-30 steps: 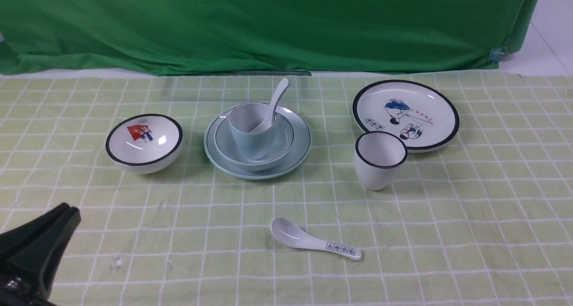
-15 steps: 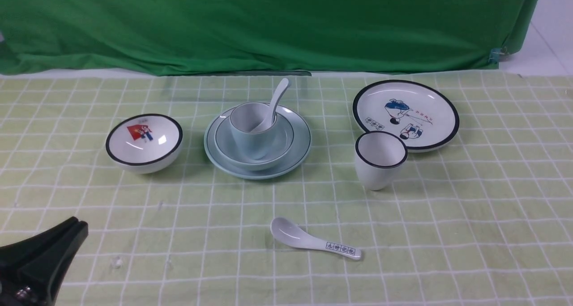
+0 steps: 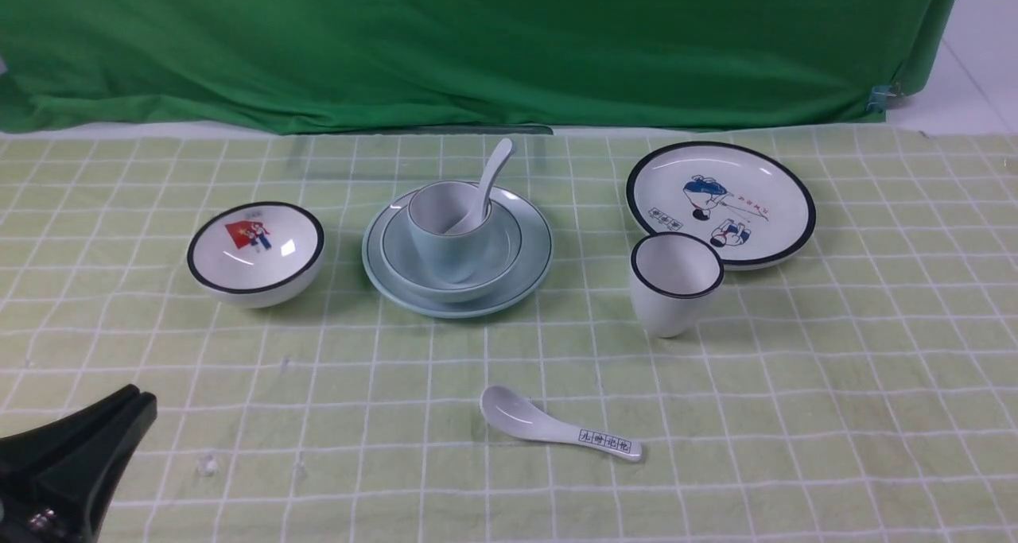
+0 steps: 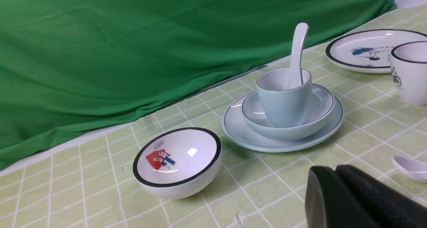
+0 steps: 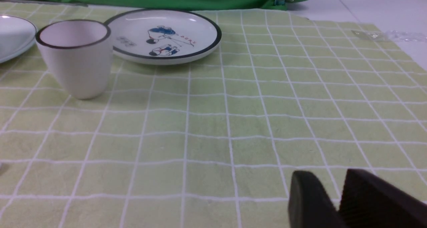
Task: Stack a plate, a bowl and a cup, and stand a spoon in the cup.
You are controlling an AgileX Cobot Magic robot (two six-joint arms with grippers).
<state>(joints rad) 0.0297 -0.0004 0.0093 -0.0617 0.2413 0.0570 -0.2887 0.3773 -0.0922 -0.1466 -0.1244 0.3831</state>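
Already your stack stood finished mid-counter near the back edge: pale blue round plate (image 3: 534, 266), pale blue bowl (image 3: 506, 250), pale blue handleless cup (image 3: 445, 245), white ceramic spoon (image 3: 491, 176) leaning inside. Both the left pincer (image 3: 135, 396) and the right pincer (image 5: 333, 188) were clenched on nothing, well apart from it; nothing looked left to do.

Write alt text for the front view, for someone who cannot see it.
A pale blue plate, bowl and cup are stacked, a spoon standing in the cup. The left gripper is shut nearby.
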